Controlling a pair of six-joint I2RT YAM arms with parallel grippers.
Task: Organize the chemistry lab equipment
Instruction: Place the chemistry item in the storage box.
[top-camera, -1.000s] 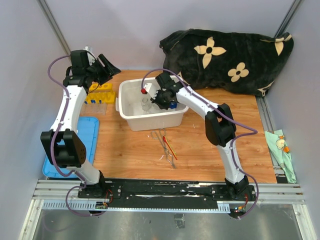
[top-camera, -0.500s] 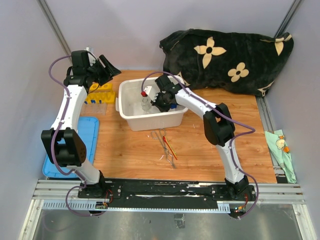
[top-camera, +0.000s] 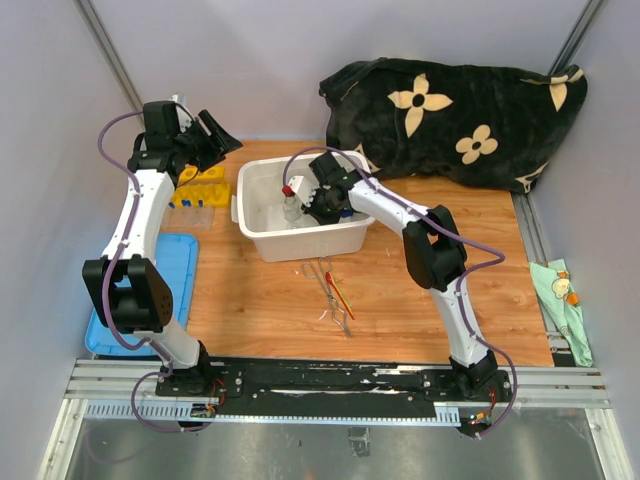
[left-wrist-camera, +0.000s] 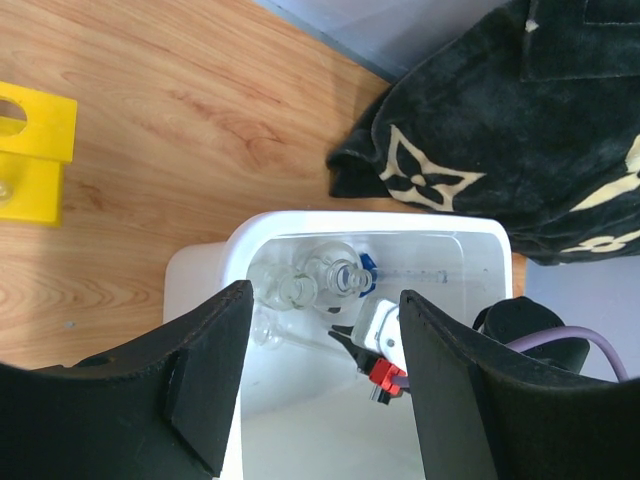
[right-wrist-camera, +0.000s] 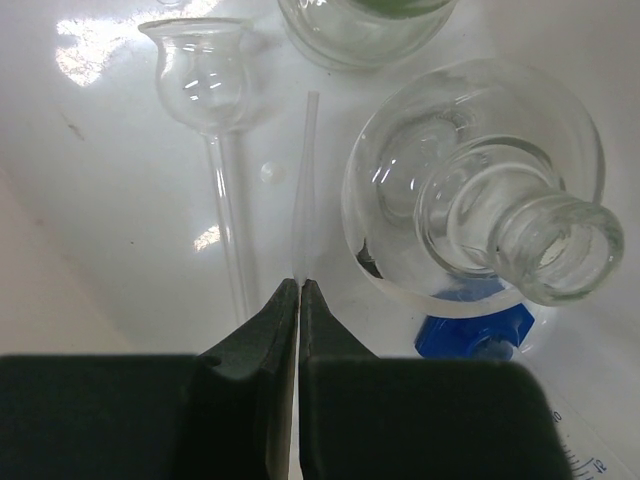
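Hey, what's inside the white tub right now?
A round flask, a bulb-topped glass tube, a thin pipette pinched by the right hand, and a second flask. There's also a graduated cylinder with a blue base.

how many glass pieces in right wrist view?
5: flask right, another flask cut off at top, bulb-topped tube left, thin tube at the fingers, blue-based graduated cylinder lower right. Others may be out of frame.

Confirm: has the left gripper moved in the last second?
No. In the top view the left gripper sits at the same spot, open, just beyond the yellow rack.
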